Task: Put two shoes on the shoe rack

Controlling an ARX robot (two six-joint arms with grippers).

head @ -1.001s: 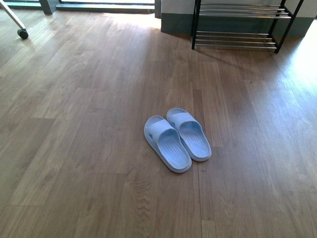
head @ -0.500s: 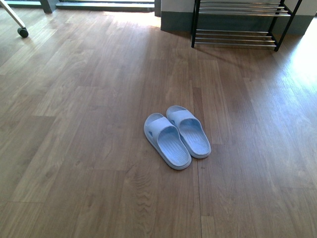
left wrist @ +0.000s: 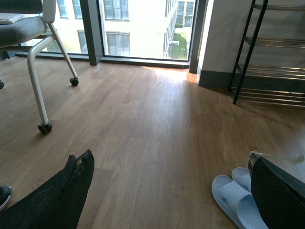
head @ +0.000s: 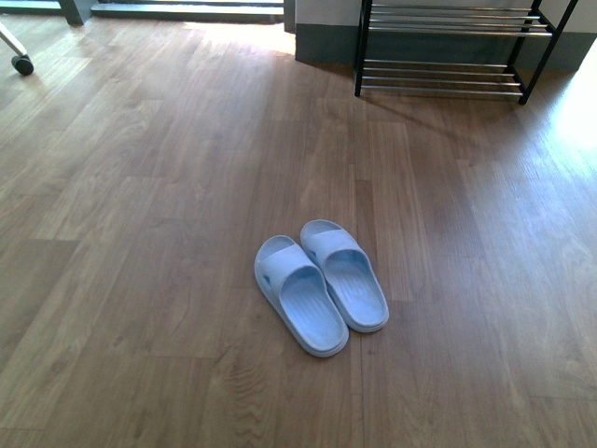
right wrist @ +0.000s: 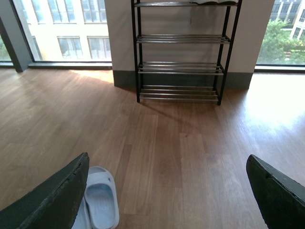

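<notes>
The two shoes are a pair of light blue slide slippers, lying side by side on the wooden floor, toes away from me: one (head: 298, 301) on the left, one (head: 347, 276) on the right. The shoe rack (head: 446, 67) stands against the far wall, black-framed with chrome rods, and shows no shoes on the tiers in view. Neither arm appears in the front view. My left gripper (left wrist: 170, 157) is open over bare floor, the slippers (left wrist: 233, 200) beside its right finger. My right gripper (right wrist: 167, 161) is open too, a slipper (right wrist: 101, 194) by its left finger, the rack (right wrist: 180, 67) straight ahead.
A chair on white legs with castors (left wrist: 44, 128) stands to the far left; one castor (head: 20, 64) shows in the front view. Floor-height windows and a grey skirting flank the rack. Wooden floor lies between slippers and rack.
The front view has shifted: the slippers now sit lower and a little further left in the picture, and the castor has slid toward the left edge. The slippers themselves have not moved on the floor.
</notes>
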